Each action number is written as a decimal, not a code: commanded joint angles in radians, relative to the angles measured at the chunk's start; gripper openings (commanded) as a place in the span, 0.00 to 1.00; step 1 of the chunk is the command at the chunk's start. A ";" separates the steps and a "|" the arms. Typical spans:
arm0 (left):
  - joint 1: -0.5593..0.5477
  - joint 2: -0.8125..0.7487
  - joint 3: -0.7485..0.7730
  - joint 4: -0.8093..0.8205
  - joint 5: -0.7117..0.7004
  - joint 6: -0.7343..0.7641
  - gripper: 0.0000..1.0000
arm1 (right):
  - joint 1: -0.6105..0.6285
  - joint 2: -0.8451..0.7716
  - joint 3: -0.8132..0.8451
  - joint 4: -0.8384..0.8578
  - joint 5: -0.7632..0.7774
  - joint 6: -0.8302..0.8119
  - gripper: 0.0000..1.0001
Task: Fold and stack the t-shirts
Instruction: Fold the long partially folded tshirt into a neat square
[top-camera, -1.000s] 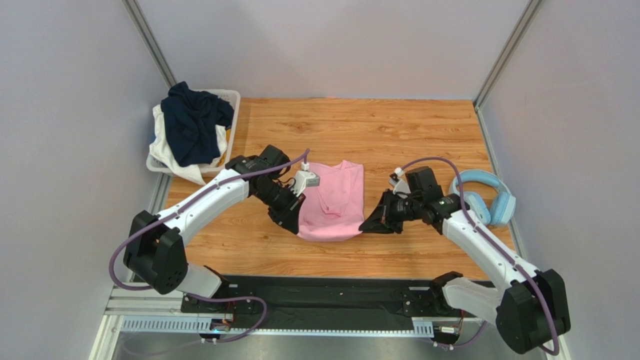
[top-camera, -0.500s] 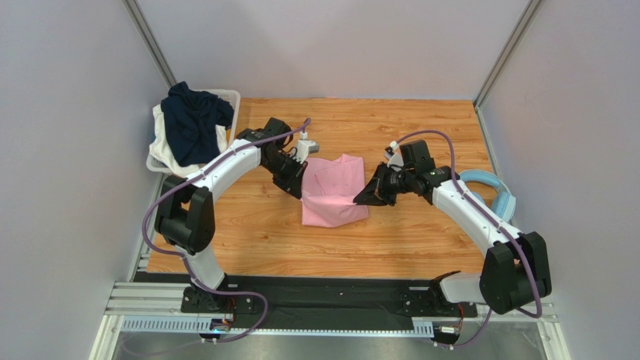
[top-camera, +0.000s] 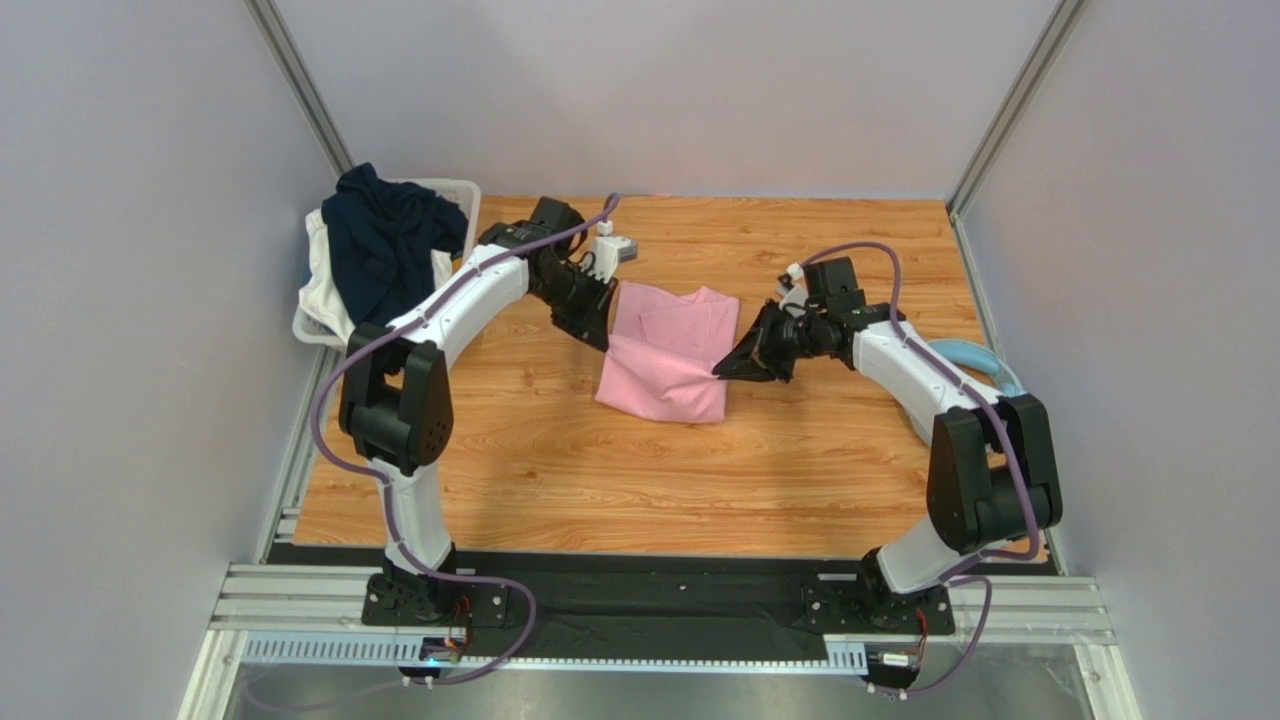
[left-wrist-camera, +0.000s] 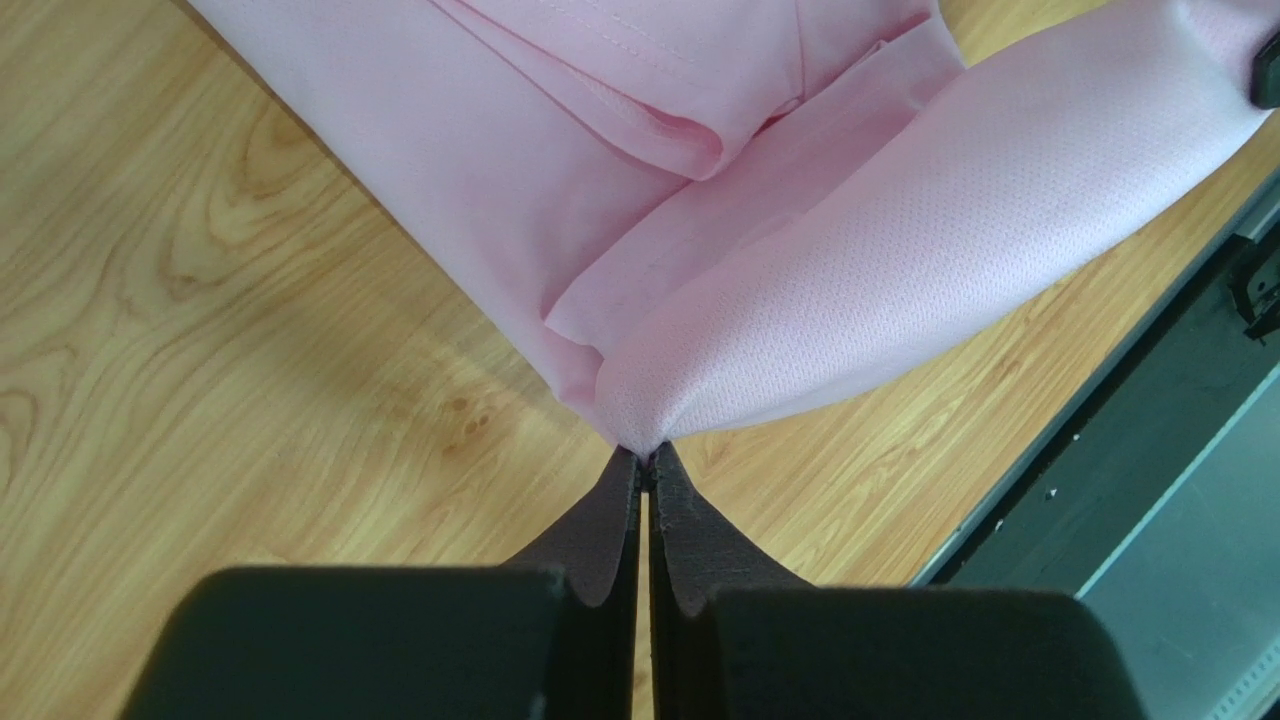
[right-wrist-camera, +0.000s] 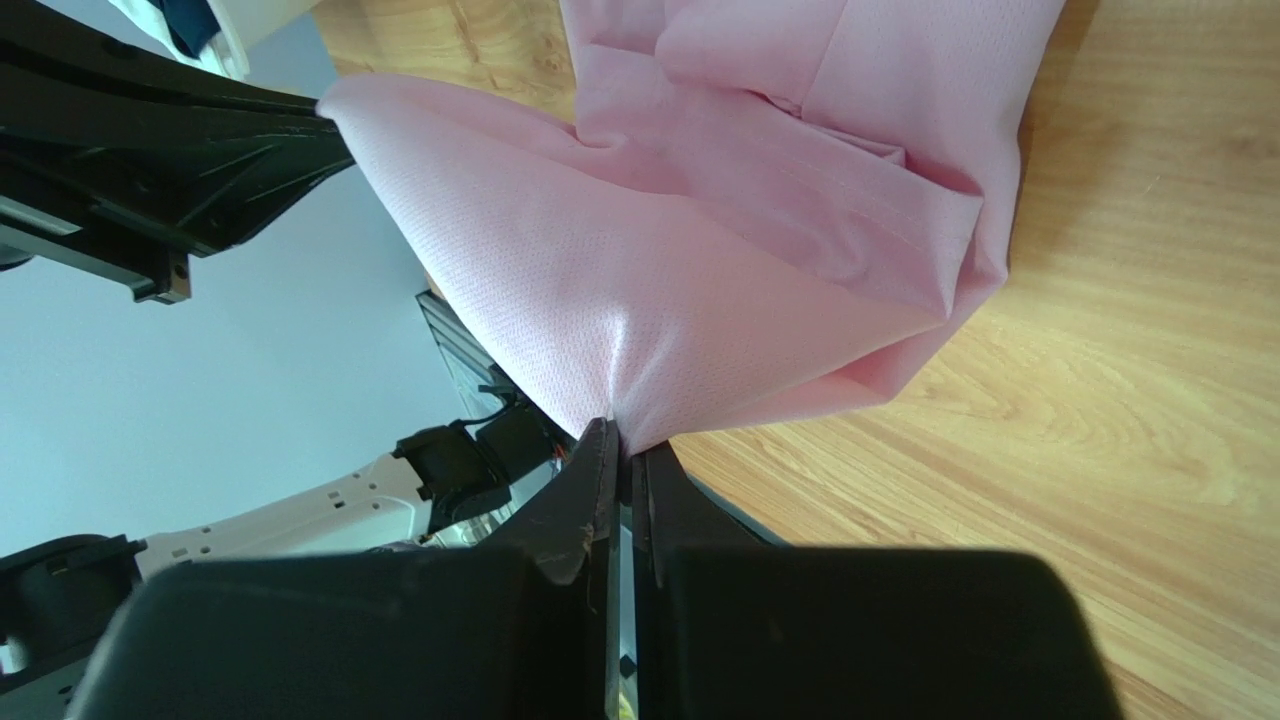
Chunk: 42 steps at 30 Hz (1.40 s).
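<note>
The light pink t-shirt (top-camera: 669, 353) lies partly folded on the wooden table (top-camera: 601, 465), its near flap lifted over the far part. My left gripper (top-camera: 609, 333) is shut on the flap's left corner, seen in the left wrist view (left-wrist-camera: 646, 450) with the pink t-shirt (left-wrist-camera: 842, 285). My right gripper (top-camera: 727, 368) is shut on the flap's right corner, seen in the right wrist view (right-wrist-camera: 624, 435) with the pink t-shirt (right-wrist-camera: 706, 285). The dark navy t-shirt (top-camera: 383, 240) lies heaped on the white basket (top-camera: 463, 203) at the back left.
White cloth (top-camera: 323, 293) hangs out of the basket's near side. Light blue headphones (top-camera: 984, 368) lie at the table's right edge, behind my right arm. Grey walls close in the table on three sides.
Both grippers have carried the pink shirt's near edge away toward the far side, folding it over. The arms have stretched further out.
</note>
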 joint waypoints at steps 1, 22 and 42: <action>0.005 0.031 0.071 -0.034 0.010 -0.014 0.00 | -0.016 0.020 0.074 0.064 -0.044 -0.003 0.00; -0.066 -0.484 -0.189 -0.317 0.190 0.049 0.01 | 0.007 -0.497 -0.235 -0.119 -0.081 0.006 0.01; -0.134 -0.345 -0.285 -0.246 0.061 0.085 0.00 | 0.006 -0.292 -0.091 -0.071 -0.087 -0.032 0.00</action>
